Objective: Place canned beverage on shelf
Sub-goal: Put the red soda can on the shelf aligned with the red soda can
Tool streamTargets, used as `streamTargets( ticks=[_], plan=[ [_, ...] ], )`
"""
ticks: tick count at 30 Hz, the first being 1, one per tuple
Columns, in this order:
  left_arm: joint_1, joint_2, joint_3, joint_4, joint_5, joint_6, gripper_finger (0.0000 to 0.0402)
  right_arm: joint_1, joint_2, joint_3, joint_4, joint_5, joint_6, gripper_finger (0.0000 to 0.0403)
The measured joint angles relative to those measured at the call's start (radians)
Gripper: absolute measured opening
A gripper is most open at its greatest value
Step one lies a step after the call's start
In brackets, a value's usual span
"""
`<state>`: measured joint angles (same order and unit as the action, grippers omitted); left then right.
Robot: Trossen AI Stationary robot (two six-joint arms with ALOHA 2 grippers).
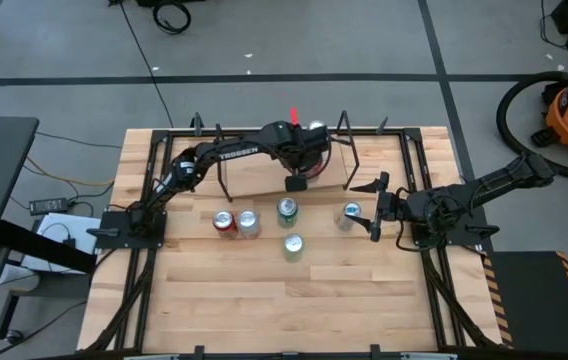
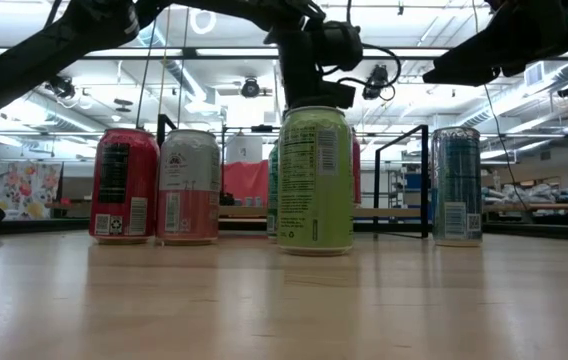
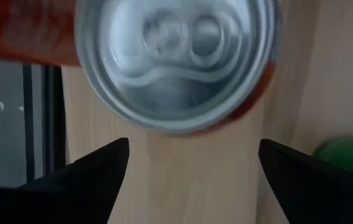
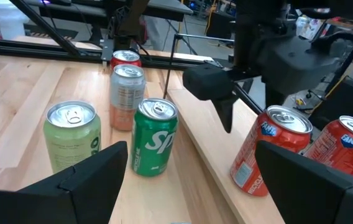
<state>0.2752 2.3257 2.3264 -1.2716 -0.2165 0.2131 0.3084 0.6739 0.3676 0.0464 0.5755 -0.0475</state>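
The low wood shelf (image 4: 204, 149) stands across the far middle of the table (image 1: 264, 180). Two orange cans (image 4: 270, 152) (image 4: 344, 146) stand upright on its plank. My left gripper (image 1: 297, 183) hangs over the shelf next to them, and it also shows in the right wrist view (image 4: 223, 102). It is open and empty. In the left wrist view its fingers (image 3: 192, 146) stand apart over the plank, with an orange can's top (image 3: 176, 62) just beyond them. My right gripper (image 1: 375, 205) is open and empty at the shelf's right end, beside a blue can (image 1: 351, 213).
Several cans stand upright on the table in front of the shelf: a red one (image 1: 224, 222), a pink-and-silver one (image 1: 248, 222), a dark green one (image 1: 287, 210), a light green one (image 1: 293, 245). Black frame rails run along the table's left and right sides.
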Motion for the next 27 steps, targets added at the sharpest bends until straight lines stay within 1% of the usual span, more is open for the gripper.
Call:
streamTargets(
  ticks=[4, 7, 17, 27],
  plan=[
    [0.0, 0.0, 0.0, -0.02, 0.004, -0.006, 0.037, 0.0, 0.0, 0.0, 0.0, 0.0, 0.0, 0.0364],
    [0.0, 0.0, 0.0, -0.027, 0.031, -0.007, 0.0361, 0.0, 0.0, 0.0, 0.0, 0.0, 0.0, 0.0364],
    [-0.01, 0.003, 0.0, 0.038, 0.044, -0.005, 0.0297, 0.0, 0.0, 0.0, 0.0, -0.001, 0.001, 0.0364],
    [-0.003, 0.007, 0.001, 0.132, 0.035, -0.03, 0.0248, 0.0, 0.0, 0.0, 0.0, -0.002, 0.001, 0.0364]
  ],
)
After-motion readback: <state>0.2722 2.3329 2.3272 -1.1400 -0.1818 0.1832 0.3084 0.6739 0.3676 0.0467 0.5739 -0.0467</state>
